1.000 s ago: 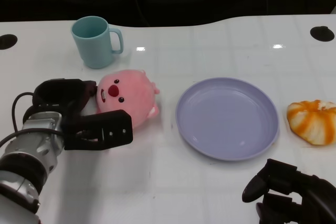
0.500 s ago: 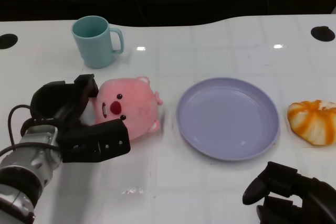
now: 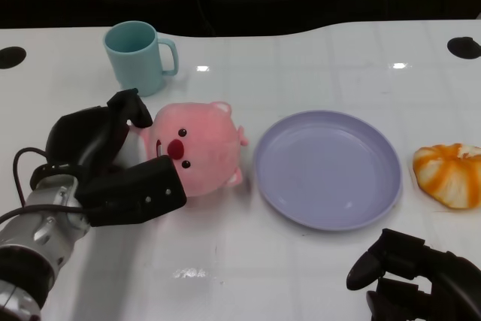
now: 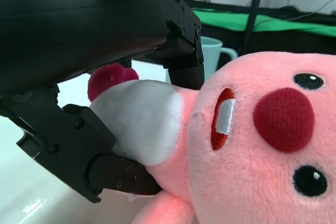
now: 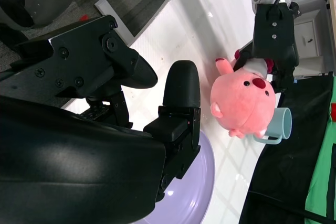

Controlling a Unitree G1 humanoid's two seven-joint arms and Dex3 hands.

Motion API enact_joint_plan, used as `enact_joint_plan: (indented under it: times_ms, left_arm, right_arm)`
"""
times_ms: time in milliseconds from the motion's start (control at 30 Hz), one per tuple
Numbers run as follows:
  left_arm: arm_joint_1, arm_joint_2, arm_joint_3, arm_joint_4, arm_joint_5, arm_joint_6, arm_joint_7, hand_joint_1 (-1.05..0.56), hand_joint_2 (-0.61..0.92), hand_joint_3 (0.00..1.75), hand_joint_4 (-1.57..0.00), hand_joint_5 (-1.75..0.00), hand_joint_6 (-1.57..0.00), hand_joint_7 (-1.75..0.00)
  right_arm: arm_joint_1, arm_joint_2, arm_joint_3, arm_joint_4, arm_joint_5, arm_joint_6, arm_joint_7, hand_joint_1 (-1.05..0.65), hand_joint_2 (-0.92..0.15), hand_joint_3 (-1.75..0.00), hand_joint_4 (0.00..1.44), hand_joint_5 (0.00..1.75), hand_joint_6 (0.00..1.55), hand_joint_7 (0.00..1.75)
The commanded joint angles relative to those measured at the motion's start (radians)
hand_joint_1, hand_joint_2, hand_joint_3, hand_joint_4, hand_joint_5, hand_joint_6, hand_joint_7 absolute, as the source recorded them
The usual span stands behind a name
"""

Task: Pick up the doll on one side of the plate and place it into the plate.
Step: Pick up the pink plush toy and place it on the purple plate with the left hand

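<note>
Grasping is the step in hand: the left hand (image 3: 113,163) is holding the doll (image 3: 197,146) at its left side, with fingers (image 4: 178,51) pressing into the body from the far and near sides, as the left wrist view is showing. The doll is sitting just left of the plate (image 3: 328,167), not yet in it, and I cannot tell if it is lifted off the desk (image 3: 301,58). Next, I judge, the hand is needing to carry it right, over the rim, and lower it inside. The doll is a round pink plush, soft and fuzzy, so it is yielding under pressure; the plate is smooth, shallow and lilac. The right hand (image 3: 421,280) is resting near, holding nothing, its fingers loosely curled.
</note>
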Motion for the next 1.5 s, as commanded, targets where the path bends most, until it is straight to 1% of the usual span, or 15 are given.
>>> enact_joint_plan:
  times_ms: [33,233,333,367,433,567,667,767,800,1000,1100,1233,1400,1500]
  left_arm:
    - [0.022,0.024,0.033,-0.089,-0.024,0.030,-0.047,-0.18,0.52,1.05,-0.91,-1.75,-0.73,-1.75]
    - [0.049,0.010,0.072,-0.250,-0.043,0.103,-0.123,-0.15,0.51,1.02,-0.91,-1.75,-0.72,-1.75]
    - [0.050,-0.006,0.068,-0.304,-0.035,0.112,-0.140,-0.14,0.46,1.08,-0.92,-1.75,-0.73,-1.75]
    - [0.046,-0.013,0.060,-0.311,-0.023,0.107,-0.135,-0.14,0.43,1.13,-0.92,-1.75,-0.74,-1.75]
    - [0.036,-0.027,0.046,-0.321,-0.008,0.100,-0.139,-0.15,0.42,1.17,-0.91,-1.75,-0.75,-1.75]
    - [0.012,-0.066,0.036,-0.324,-0.012,0.095,-0.157,-0.16,0.40,1.18,-0.92,-1.75,-0.75,-1.75]
    - [-0.017,-0.112,0.030,-0.317,-0.014,0.127,-0.185,-0.18,0.42,1.20,-0.94,-1.75,-0.76,-1.75]
    - [-0.047,-0.149,0.002,-0.301,0.014,0.150,-0.193,-0.18,0.40,1.09,-0.94,-1.75,-0.74,-1.75]
    - [-0.056,-0.163,-0.007,-0.288,0.022,0.150,-0.183,-0.18,0.41,1.08,-0.95,-1.75,-0.74,-1.75]
    - [-0.100,-0.242,-0.034,-0.222,0.030,0.179,-0.188,-0.19,0.43,1.17,-0.97,-1.75,-0.76,-1.75]
    - [-0.132,-0.286,-0.048,-0.177,0.028,0.205,-0.196,-0.17,0.44,1.13,-0.95,-1.75,-0.73,-1.75]
    - [-0.169,-0.326,-0.066,-0.127,0.035,0.222,-0.185,-0.18,0.46,1.09,-0.94,-1.75,-0.71,-1.75]
    - [-0.225,-0.372,-0.079,-0.040,0.031,0.231,-0.169,-0.20,0.47,1.07,-0.95,-1.75,-0.72,-1.75]
    - [-0.259,-0.403,-0.082,0.013,0.026,0.242,-0.171,-0.22,0.50,1.06,-0.92,-1.75,-0.70,-1.75]
  right_arm:
    - [0.002,-0.006,-0.005,-0.006,0.001,0.007,-0.006,-0.11,-0.65,-1.05,0.66,1.75,0.49,1.43]
    - [0.004,-0.008,-0.008,-0.004,0.004,-0.003,-0.002,-0.09,-0.66,-1.05,0.65,1.75,0.49,1.43]
    - [0.007,-0.007,-0.007,-0.003,0.005,-0.007,0.001,-0.09,-0.66,-1.05,0.65,1.75,0.49,1.43]
    - [0.008,-0.008,-0.007,-0.004,0.004,-0.007,0.001,-0.09,-0.66,-1.05,0.64,1.75,0.49,1.43]
    - [0.009,-0.010,-0.007,-0.006,0.005,-0.009,0.004,-0.10,-0.66,-1.05,0.64,1.75,0.49,1.43]
    - [0.012,-0.010,-0.010,-0.007,0.007,-0.006,0.006,-0.12,-0.66,-1.05,0.65,1.75,0.49,1.43]
    - [0.013,-0.013,-0.009,-0.002,0.003,-0.016,0.011,-0.12,-0.66,-1.05,0.65,1.75,0.49,1.43]
    - [0.015,-0.015,-0.005,-0.001,-0.001,-0.022,0.014,-0.12,-0.66,-1.06,0.66,1.75,0.49,1.43]
    - [0.016,-0.014,-0.004,-0.002,-0.001,-0.022,0.014,-0.12,-0.66,-1.06,0.66,1.75,0.49,1.43]
    - [0.022,-0.015,0.003,-0.015,-0.004,-0.009,0.008,-0.12,-0.65,-1.06,0.66,1.75,0.50,1.43]
    - [0.024,-0.015,0.007,-0.015,-0.006,-0.020,0.011,-0.11,-0.65,-1.06,0.65,1.75,0.50,1.43]
    - [0.027,-0.015,0.011,-0.015,-0.008,-0.027,0.013,-0.11,-0.65,-1.07,0.65,1.75,0.50,1.43]
    - [0.031,-0.016,0.018,-0.022,-0.015,-0.026,0.012,-0.10,-0.65,-1.08,0.65,1.75,0.49,1.43]
    - [0.034,-0.015,0.020,-0.028,-0.014,-0.025,0.012,-0.09,-0.65,-1.09,0.66,1.75,0.49,1.43]
